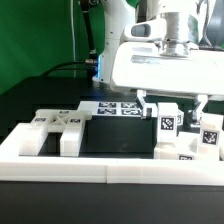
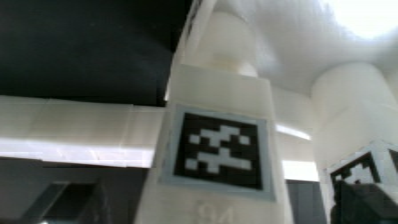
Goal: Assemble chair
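1. Exterior view: black table (image 1: pixel 30 100), with a green curtain (image 1: pixel 35 35) behind it and a low white border wall (image 1: pixel 60 172) across the front edge.
2. I see the marker board (image 1: pixel 115 107) lying flat mid-table, behind the chair parts.
3. Chair parts are all chunky white plastic. The cross-braced slab (image 1: pixel 58 125) sits on the exterior view's left, against the wall. The upright block (image 1: pixel 167 122) and a smaller leg piece (image 1: pixel 211 135) are on the right.
4. The gripper (image 1: pixel 175 104) straddles the upright block with its jaws spread wide. Gaps show on both sides, so it is clamping nothing.
5. Wrist view: the upright block (image 2: pixel 222 150) fills the frame, close up.
6. Markings: black-and-white square tags, and a faint moulded number below the upright block's tag.
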Available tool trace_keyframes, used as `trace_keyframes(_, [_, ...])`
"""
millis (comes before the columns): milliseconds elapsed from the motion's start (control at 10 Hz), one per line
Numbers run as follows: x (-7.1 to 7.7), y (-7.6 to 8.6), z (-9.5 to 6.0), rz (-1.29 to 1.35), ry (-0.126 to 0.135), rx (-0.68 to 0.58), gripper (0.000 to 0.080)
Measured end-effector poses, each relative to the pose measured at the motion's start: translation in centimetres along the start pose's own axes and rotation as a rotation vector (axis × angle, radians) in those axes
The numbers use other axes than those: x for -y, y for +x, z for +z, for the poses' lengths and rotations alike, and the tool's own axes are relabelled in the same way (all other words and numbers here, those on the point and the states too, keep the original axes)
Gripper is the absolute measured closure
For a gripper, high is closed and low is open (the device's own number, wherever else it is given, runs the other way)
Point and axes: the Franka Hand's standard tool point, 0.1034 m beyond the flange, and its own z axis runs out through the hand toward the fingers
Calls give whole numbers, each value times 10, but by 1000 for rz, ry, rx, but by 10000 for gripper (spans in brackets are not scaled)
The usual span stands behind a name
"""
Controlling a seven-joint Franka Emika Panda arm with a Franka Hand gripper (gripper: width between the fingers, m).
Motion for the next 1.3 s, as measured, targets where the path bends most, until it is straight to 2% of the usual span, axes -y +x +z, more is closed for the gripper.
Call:
trace_keyframes(400, [-9, 7, -6, -15, -4, -5, 151])
trace_keyframes(700, [-14, 19, -17, -13, 2, 4, 151])
trace_keyframes(900, [-12, 16, -14, -14, 8, 36, 151])
trace_keyframes(1300, [-2, 12, -12, -6, 54, 277, 151])
